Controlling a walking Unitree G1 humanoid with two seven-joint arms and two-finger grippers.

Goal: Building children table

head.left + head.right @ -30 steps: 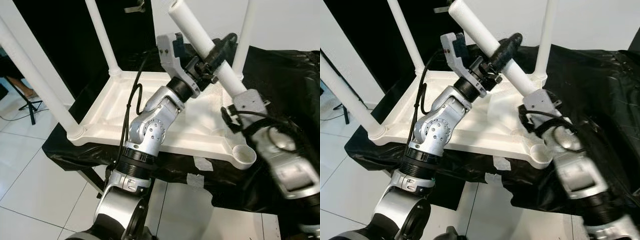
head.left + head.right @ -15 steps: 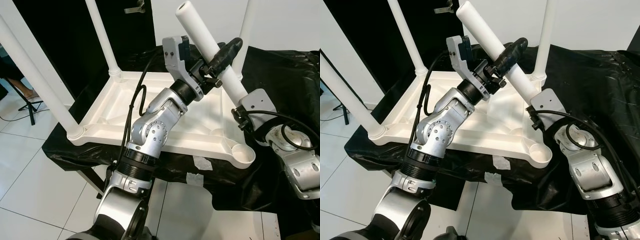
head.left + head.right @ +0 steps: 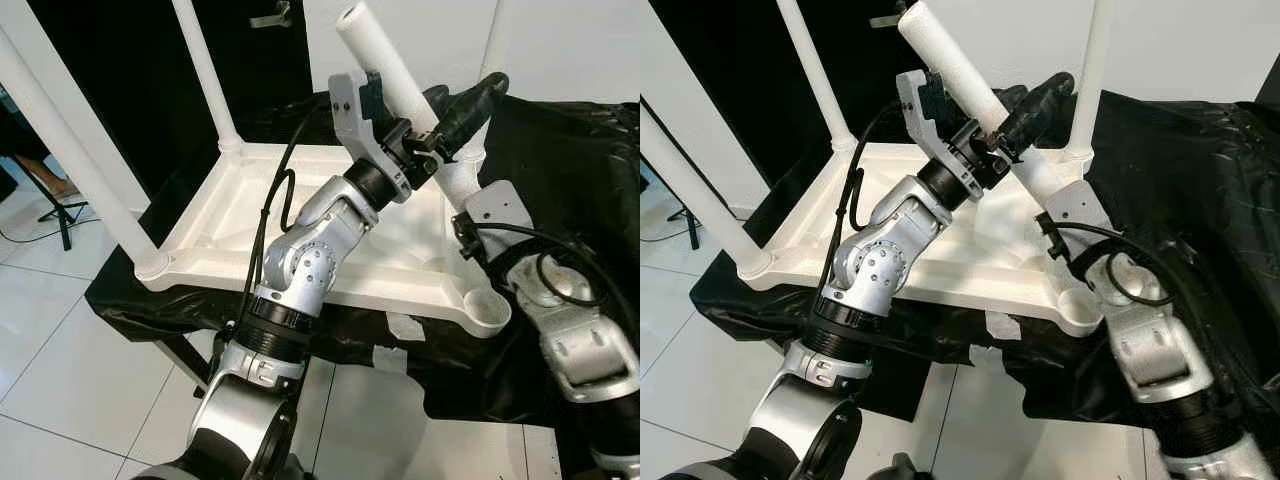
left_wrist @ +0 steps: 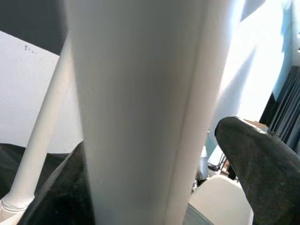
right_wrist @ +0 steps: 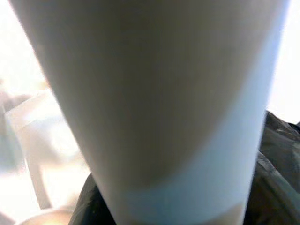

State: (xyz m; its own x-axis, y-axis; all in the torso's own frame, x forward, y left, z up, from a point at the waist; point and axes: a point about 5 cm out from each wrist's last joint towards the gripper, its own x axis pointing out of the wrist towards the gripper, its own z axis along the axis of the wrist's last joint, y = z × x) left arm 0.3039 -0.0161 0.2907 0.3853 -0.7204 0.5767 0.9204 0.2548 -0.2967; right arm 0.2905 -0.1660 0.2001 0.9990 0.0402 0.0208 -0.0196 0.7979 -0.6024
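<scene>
A white children's table (image 3: 250, 215) lies upside down on a black-draped bench. Three white legs stand in its corners: front left (image 3: 70, 150), back left (image 3: 205, 70) and back right (image 3: 1092, 70). Only my right gripper holds a fourth loose leg (image 3: 385, 55) tilted in the air, its top leaning left. My left gripper (image 3: 445, 115) is open around its middle, one black finger (image 3: 478, 97) clear of it. My right gripper (image 3: 462, 192) is shut on its lower end, above the table's front right part. The front right corner socket (image 3: 487, 308) holds nothing. The leg (image 4: 140, 112) sits between the left fingers.
The black cloth (image 3: 560, 150) covers the bench and hangs over its front edge, with tape patches (image 3: 405, 325). White floor tiles (image 3: 80, 400) lie below. A tripod stand (image 3: 55, 215) is at far left. A white wall and a dark backdrop are behind.
The held leg has swung slightly steeper, its lower end shifting left. My right arm has come in closer under it. The left gripper has opened and edged right.
</scene>
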